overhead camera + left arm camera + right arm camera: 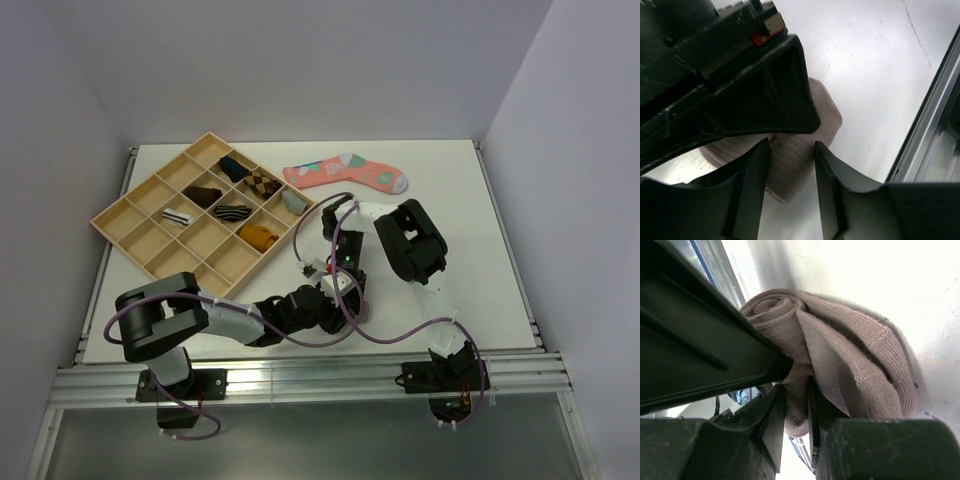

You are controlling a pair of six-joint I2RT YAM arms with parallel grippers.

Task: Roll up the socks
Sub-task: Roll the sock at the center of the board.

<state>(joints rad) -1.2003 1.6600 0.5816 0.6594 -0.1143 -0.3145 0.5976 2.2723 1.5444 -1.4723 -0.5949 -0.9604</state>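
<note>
Near edge of the table (pixel 470 200), about mid-width, just behind the metal rail (pixel 300 380): both arms meet over one bundle

Left gripper (pixel 791 145): reaches in low from the left, along the near edge. Its wrist view shows the fingers (pixel 752 180) standing apart, one on each side of a ribbed roll. The fabric fills the gap between them. Cannot tell whether they press it or only flank it

Taupe sock (pixel 855 350): wound into a thick roll lying on the table surface, the spiral end visible in the right wrist view. Outer layer is loose and folded over. No white sock made out in any view. From above the bundle is almost wholly hidden under the two grippers

Right gripper (pixel 795 405): comes down from the far side, arm folded back over itself. Jaws close together, pinching a fold of the taupe sock at the lower side of the roll. One finger of it crosses just above the left fingers in the left wrist view

Far-left part of the table: wooden tray (pixel 150 180) with many compartments, set at an angle. Several compartments hold small rolled socks, among them a black-and-white striped one (pixel 177 216) and a mustard one (pixel 260 236)

Near the far edge, just right of the tray: coral-pink sock (pixel 345 172) lying flat, well apart from the grippers
</note>
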